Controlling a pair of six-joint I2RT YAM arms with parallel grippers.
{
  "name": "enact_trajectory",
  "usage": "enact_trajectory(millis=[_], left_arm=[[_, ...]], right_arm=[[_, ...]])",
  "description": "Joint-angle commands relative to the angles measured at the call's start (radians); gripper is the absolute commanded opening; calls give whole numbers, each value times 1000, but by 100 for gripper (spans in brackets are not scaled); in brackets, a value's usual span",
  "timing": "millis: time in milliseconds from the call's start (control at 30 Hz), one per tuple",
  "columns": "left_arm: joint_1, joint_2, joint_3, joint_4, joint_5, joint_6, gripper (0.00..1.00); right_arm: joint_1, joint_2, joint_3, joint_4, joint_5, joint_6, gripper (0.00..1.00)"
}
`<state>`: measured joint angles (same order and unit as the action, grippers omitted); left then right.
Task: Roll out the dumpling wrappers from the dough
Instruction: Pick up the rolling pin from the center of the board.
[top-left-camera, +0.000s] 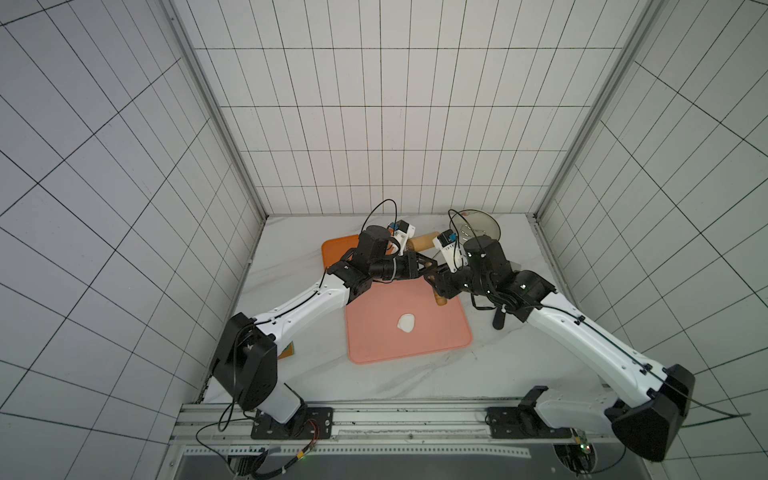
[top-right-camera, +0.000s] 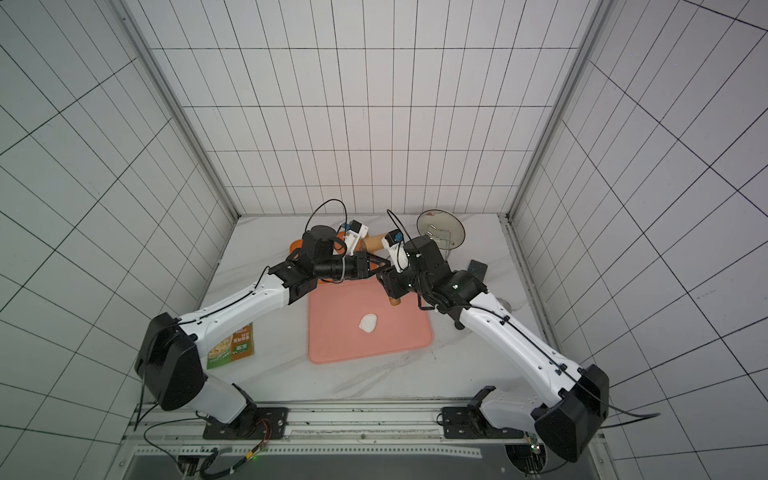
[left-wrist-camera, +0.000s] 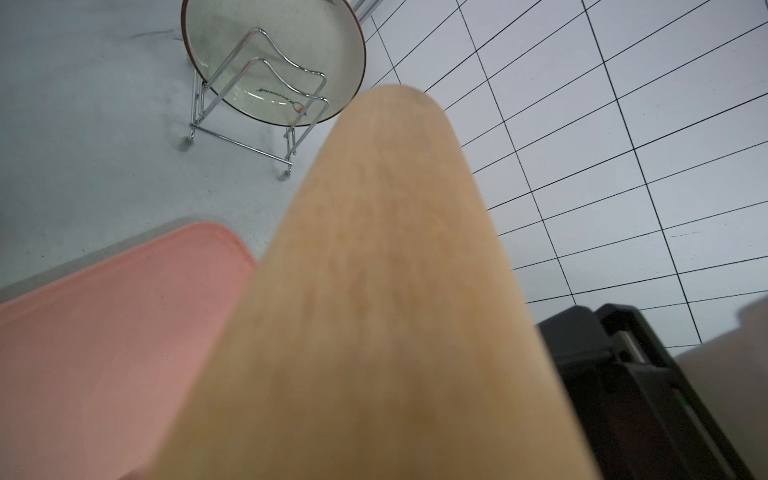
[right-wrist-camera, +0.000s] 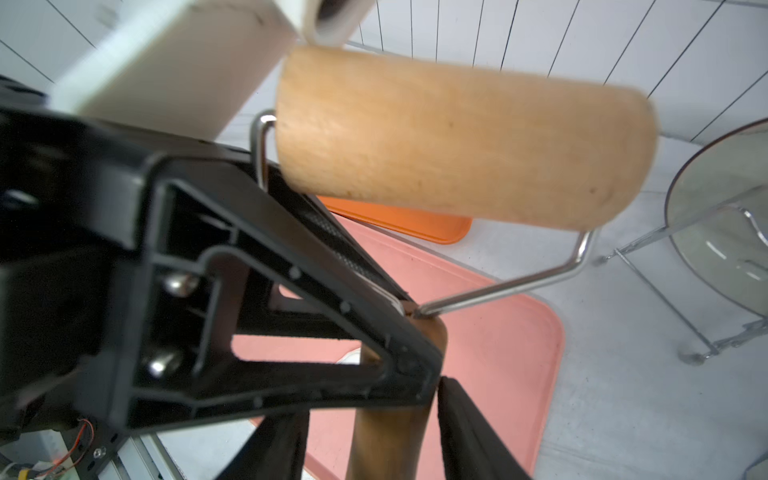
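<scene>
Mat (top-left-camera: 374, 336), roundish dough (top-left-camera: 406, 323) w/o long axis, L hand (top-left-camera: 429, 270) grips roller (right-wrist-camera: 457, 137), R hand (right-wrist-camera: 374, 419) parted

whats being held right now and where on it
The left gripper clamps the wooden roller at the top of its handle. The right gripper straddles the handle lower down, open.

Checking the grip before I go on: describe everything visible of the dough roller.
The dough roller has a pale wooden drum on a bent steel wire yoke set into a darker wooden handle. It is raised over the pink mat's far edge. The left tool clamps the handle's top; the right tool straddles the handle lower down, jaws open.
</scene>
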<state>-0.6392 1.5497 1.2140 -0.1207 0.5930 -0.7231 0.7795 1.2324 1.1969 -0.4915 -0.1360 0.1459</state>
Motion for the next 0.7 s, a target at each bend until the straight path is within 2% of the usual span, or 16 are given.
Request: enact_trajectory(millis=[0, 300, 500, 567, 667], left_arm=[[12, -14, -11, 29, -5, -10, 0], [69, -53, -43, 65, -34, -68, 0], [131, -67, -81, 160, -22, -211, 0], [146, -69, -71, 161, -26, -237, 0], [157, -70, -45, 148, -29, -257, 0]], right_arm=[[-3, -26, -37, 40, -11, 3, 55], [-4, -65, -89, 33, -7, 45, 66], [-3, -120, -161, 115, 10, 66, 72], [-5, -149, -186, 156, 31, 66, 76], [-5, -166, -197, 190, 34, 43, 76]])
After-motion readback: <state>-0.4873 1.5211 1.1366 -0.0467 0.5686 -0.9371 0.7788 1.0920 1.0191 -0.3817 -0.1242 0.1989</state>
